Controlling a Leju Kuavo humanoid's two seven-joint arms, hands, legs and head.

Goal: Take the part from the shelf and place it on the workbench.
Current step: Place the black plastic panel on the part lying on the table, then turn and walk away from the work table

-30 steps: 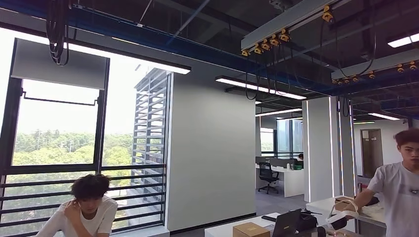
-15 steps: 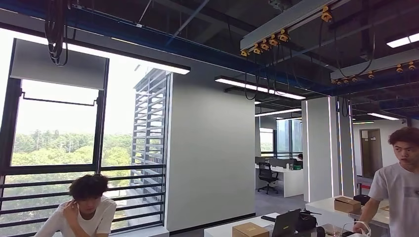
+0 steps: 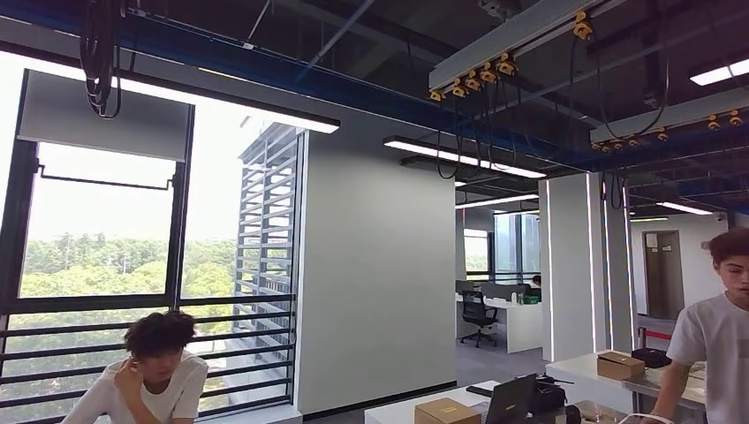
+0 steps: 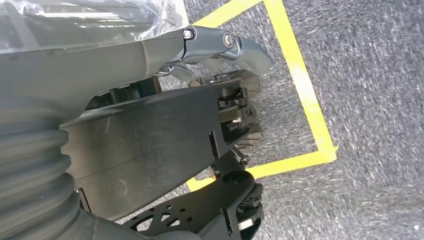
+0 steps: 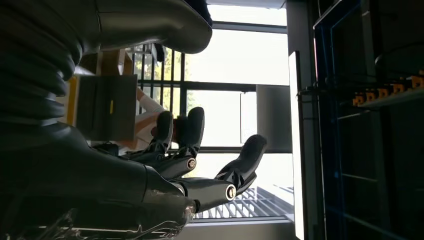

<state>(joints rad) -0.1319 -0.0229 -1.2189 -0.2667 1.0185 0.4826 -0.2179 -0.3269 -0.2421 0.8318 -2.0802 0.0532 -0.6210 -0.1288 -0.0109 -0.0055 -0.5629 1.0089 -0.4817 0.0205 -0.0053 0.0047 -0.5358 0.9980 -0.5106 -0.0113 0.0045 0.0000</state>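
Note:
My left hand (image 4: 220, 55) hangs over grey carpet with a yellow tape outline (image 4: 305, 95). Its grey thumb is stretched out straight and nothing lies in it. My right hand (image 5: 200, 170) is raised towards a bright window, its dark fingers apart and slightly bent, holding nothing. Crinkled clear plastic (image 4: 85, 20) lies against the left wrist cover, and similar plastic (image 5: 125, 227) sits by the right wrist. I cannot make out a part or a shelf. White tables (image 3: 402, 411) run along the bottom edge of the head view.
The head view points high, at ceiling rails and a large window. A seated person (image 3: 155, 375) is at lower left and a standing person (image 3: 715, 353) at the right edge. Cardboard boxes (image 3: 448, 411) (image 3: 620, 364) and a laptop (image 3: 512, 397) sit on the tables.
The standing person has pulled the arm back from the box on the right table and stepped right. The seated person and the camera have stayed still.

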